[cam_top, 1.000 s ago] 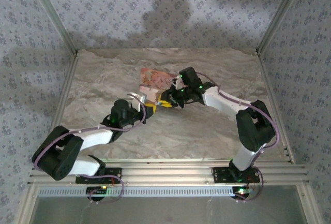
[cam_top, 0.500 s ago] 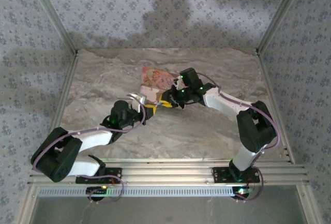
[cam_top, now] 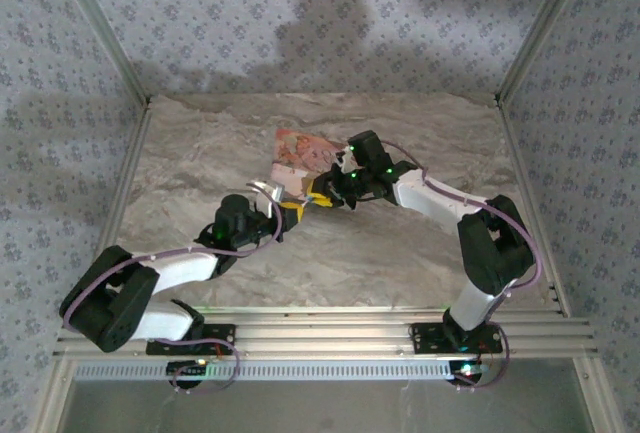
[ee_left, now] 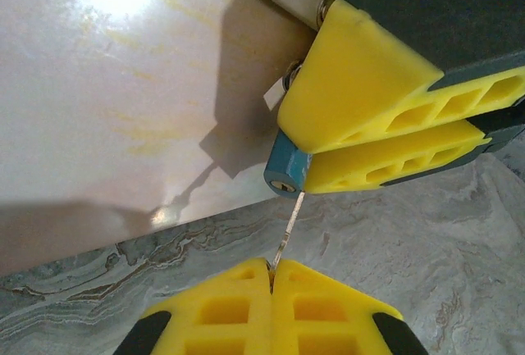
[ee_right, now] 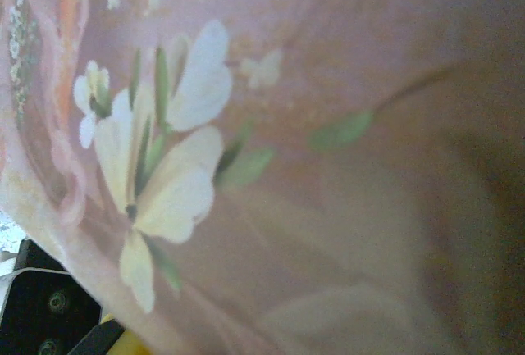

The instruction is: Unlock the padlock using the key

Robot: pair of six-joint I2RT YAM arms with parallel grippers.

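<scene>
While left claw (ee_left: 271, 266) pinches: key (ee_left: 287, 222), tip just beside padlock (ee_left: 286, 171) keyhole
right claw (ee_left: 305, 152): clamped on padlock

The left gripper (cam_top: 289, 211) and right gripper (cam_top: 320, 197) point at each other, close together, beside the pink box (cam_top: 300, 149).

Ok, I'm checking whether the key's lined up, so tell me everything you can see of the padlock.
The padlock is a tiny teal-blue squarish body with rounded corners and a brassy keyhole in its end face. It sits by the pale box, clamped in the right gripper, whose yellow fingers hide most of it. The key, pinched in the left gripper, touches that face's edge just beside the keyhole.
</scene>
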